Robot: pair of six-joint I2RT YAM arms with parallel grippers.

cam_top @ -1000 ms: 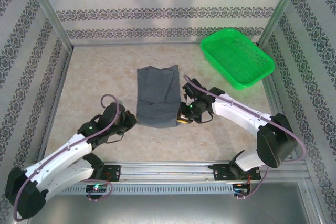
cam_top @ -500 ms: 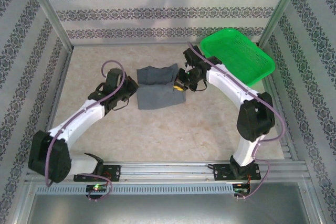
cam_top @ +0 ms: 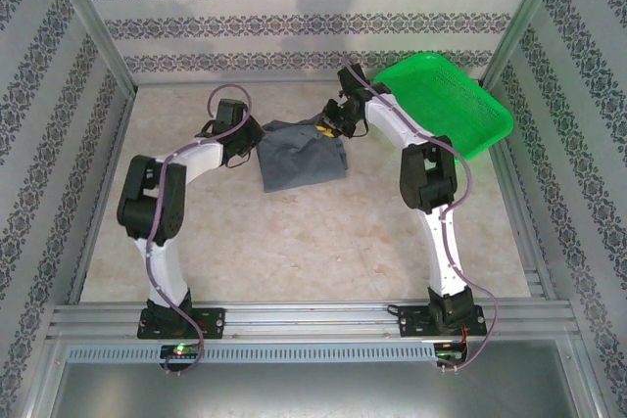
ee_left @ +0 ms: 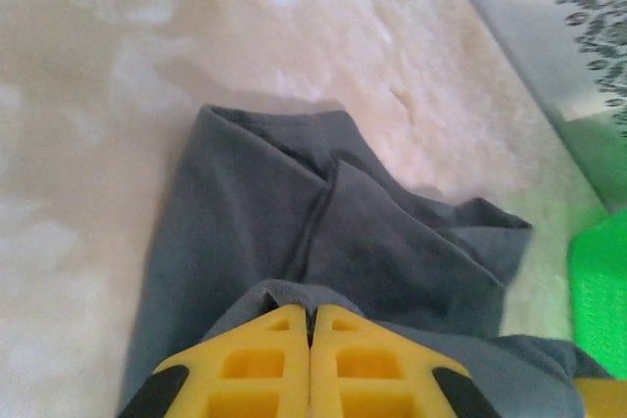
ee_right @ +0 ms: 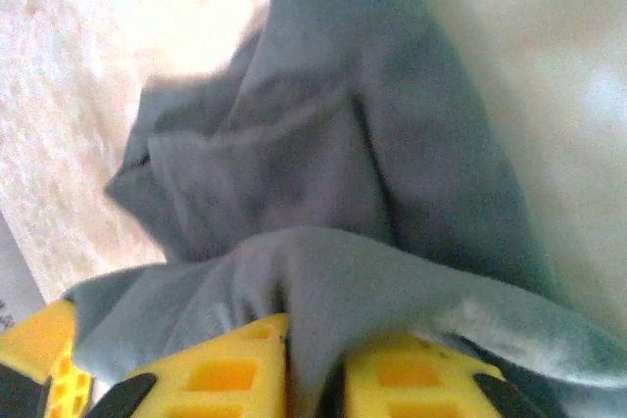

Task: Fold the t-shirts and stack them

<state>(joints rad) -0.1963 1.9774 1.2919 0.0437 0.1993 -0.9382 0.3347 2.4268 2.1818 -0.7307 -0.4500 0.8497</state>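
Observation:
A dark slate-grey t-shirt [cam_top: 302, 156] lies folded and rumpled at the far middle of the table. My left gripper [cam_top: 251, 136] is at its far left corner and my right gripper [cam_top: 327, 125] at its far right corner. In the left wrist view the yellow fingers [ee_left: 265, 359] are pressed together with a lip of the t-shirt [ee_left: 392, 242] pinched at the left gripper [ee_left: 312, 312]. In the right wrist view a thick fold of the t-shirt [ee_right: 343, 144] runs down between the jaws of the right gripper [ee_right: 315, 345], which stand a little apart around it.
A green basket [cam_top: 446, 105] stands at the far right, just beyond the right arm, and its edge [ee_left: 600, 286] shows in the left wrist view. Patterned walls and metal posts close in the table. Bare tabletop [cam_top: 294, 242] lies in front of the shirt.
Both arms have swung from the near hem to the far edge of the t-shirt, carrying cloth with them. The shirt is now about half as long and bunched at its far end.

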